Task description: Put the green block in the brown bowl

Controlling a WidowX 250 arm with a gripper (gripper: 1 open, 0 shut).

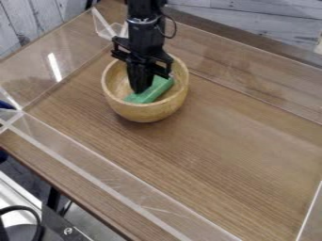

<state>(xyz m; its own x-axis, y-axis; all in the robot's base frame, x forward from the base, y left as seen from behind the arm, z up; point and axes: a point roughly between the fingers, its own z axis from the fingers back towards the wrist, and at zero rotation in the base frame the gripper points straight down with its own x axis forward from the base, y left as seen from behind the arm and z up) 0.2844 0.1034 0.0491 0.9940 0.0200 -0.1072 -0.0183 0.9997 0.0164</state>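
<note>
The brown bowl (142,112) stands on the wooden table, left of centre and toward the back. The green block (158,90) lies tilted inside it, leaning toward the right wall. My gripper (141,83) reaches straight down into the bowl from above. Its dark fingertips are at the block's left end and hide part of it. The fingers look shut, and I cannot tell whether they touch the block.
Low clear acrylic walls (51,155) fence the wooden tabletop (214,141) on all sides. A clear plastic bracket (111,26) stands at the back left behind the arm. Black equipment (19,226) sits below the table's front left corner.
</note>
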